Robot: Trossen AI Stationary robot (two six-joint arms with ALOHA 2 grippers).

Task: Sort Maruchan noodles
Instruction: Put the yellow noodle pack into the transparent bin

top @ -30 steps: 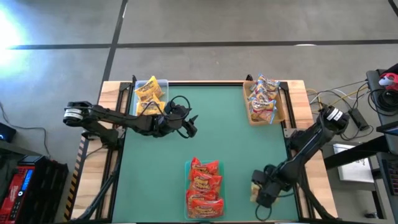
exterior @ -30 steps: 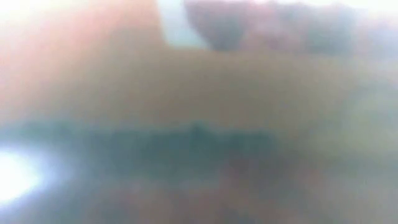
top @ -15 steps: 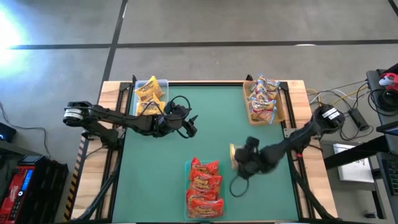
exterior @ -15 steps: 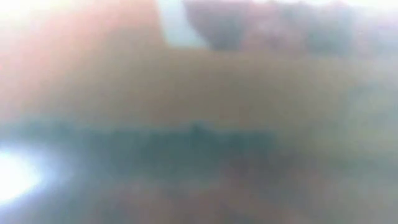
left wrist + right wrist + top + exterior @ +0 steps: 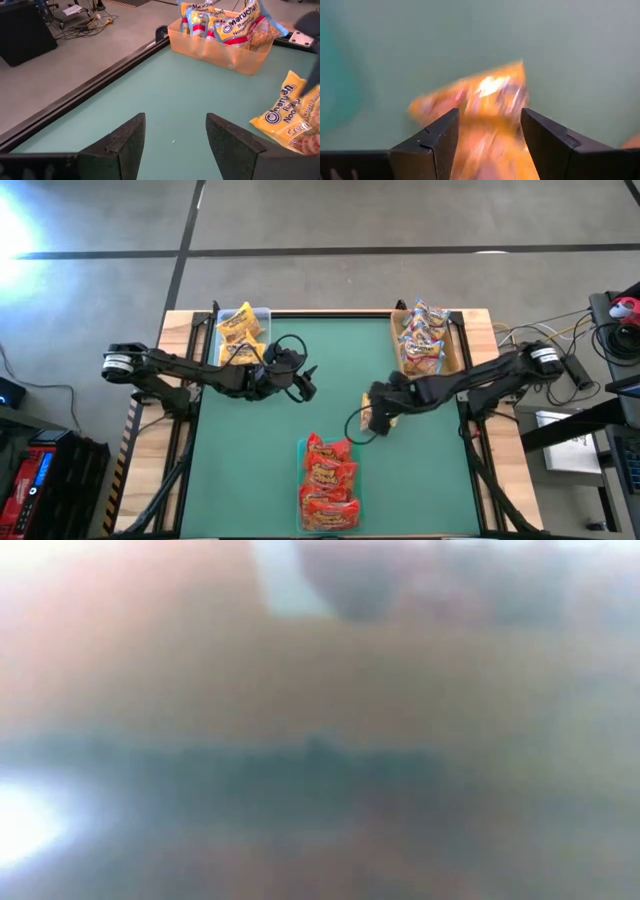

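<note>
Noodles ride in the right gripper (image 5: 376, 417): 1 crinkly yellow-orange plastic packet (image 5: 485, 107) pinched between its dark fingers above the green table (image 5: 250, 470), near the red-orange packets (image 5: 329, 474), apparently bound for a matching pile. Yellow packets (image 5: 240, 332) and pink-labelled packets (image 5: 421, 340) fill separate corner trays by colour. The left gripper (image 5: 174, 145) waits gaping, empty, beside the yellow pile.

Glossy crinkly plastic noodle packets (image 5: 329, 480); matt green table (image 5: 330, 370).
</note>
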